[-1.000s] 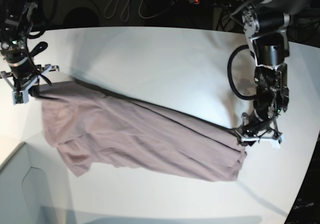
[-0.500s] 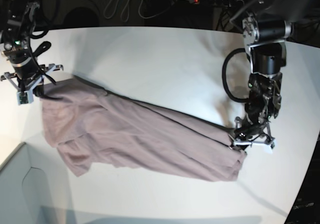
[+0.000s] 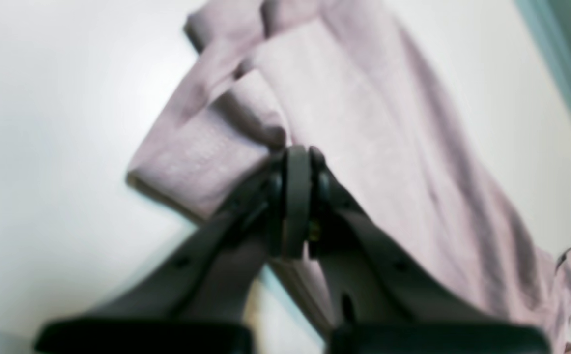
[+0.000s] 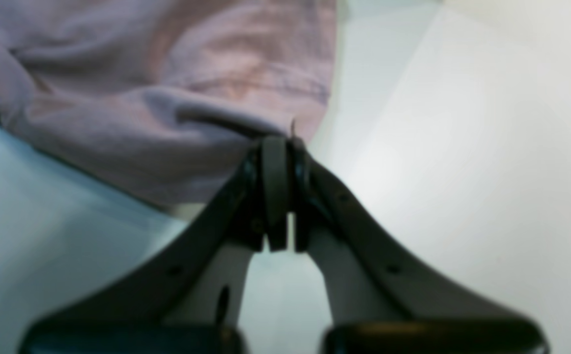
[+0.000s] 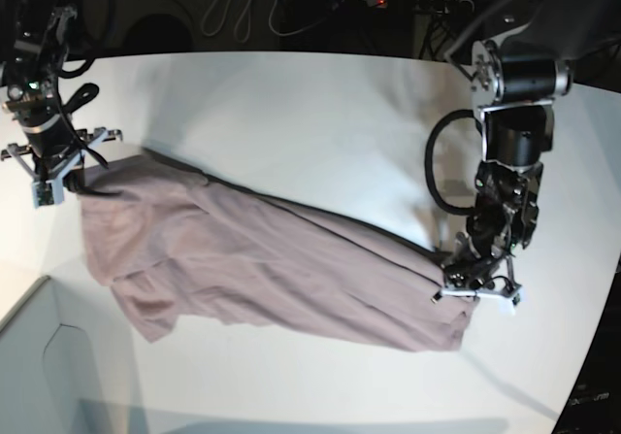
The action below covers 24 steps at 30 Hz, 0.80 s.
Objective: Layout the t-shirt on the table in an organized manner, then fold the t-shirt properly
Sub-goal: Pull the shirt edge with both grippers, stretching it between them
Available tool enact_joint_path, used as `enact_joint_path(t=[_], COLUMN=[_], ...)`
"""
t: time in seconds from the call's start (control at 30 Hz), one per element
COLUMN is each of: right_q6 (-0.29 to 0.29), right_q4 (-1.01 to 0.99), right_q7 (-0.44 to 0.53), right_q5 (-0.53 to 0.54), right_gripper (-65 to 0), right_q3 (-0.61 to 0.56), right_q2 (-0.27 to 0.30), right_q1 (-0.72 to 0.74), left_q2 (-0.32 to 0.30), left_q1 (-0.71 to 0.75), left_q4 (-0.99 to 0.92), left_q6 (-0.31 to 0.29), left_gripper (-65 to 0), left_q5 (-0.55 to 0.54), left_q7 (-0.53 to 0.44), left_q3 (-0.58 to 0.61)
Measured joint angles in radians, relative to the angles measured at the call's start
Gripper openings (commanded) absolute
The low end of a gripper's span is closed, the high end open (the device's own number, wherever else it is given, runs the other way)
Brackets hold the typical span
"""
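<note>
The t-shirt (image 5: 262, 259) lies bunched across the surface (image 5: 320, 114). Left hand (image 5: 475, 283) and right hand (image 5: 58, 172) each clamp an edge; pull apart evenly, low and taut, to flatten it.

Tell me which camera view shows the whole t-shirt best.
The base view: the t-shirt lies stretched across the table, with both ends in sight. The left wrist view shows only a blurred stretch of cloth ahead of the left gripper. The right wrist view shows one bunched edge at the right gripper.
</note>
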Motion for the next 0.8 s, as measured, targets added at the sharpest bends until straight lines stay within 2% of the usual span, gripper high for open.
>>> enact_joint_path(t=[0.1, 0.27, 0.43, 0.6, 0.8], right_q6=[0.0, 0.0, 0.0, 0.0, 0.0], right_q4=[-0.029, -0.042, -0.04, -0.04, -0.032], right_q7=[0.004, -0.005, 0.003, -0.002, 0.007], right_q5=[0.004, -0.002, 0.0, 0.0, -0.003], right_gripper=[-65.0, -65.0, -65.0, -65.0, -65.0], right_q3=[0.0, 0.0, 0.0, 0.0, 0.001], right_q2=[-0.001, -0.002, -0.01, -0.021, -0.059], right_q1=[0.013, 0.001, 0.01, -0.007, -0.062], left_q2=[0.001, -0.007, 0.006, 0.006, 0.001], left_q1=[0.054, 0.292, 0.496, 0.686, 0.706], left_q4=[0.111, 0.553, 0.843, 0.899, 0.776], left_q6=[0.0, 0.012, -0.007, 0.004, -0.008], left_gripper=[-65.0, -65.0, -65.0, -65.0, -64.5], left_q5=[-0.01, -0.133, -0.21, -0.269, -0.299], left_q7=[0.003, 0.007, 0.002, 0.007, 0.003], left_q3=[-0.001, -0.004, -0.08, -0.167, -0.229])
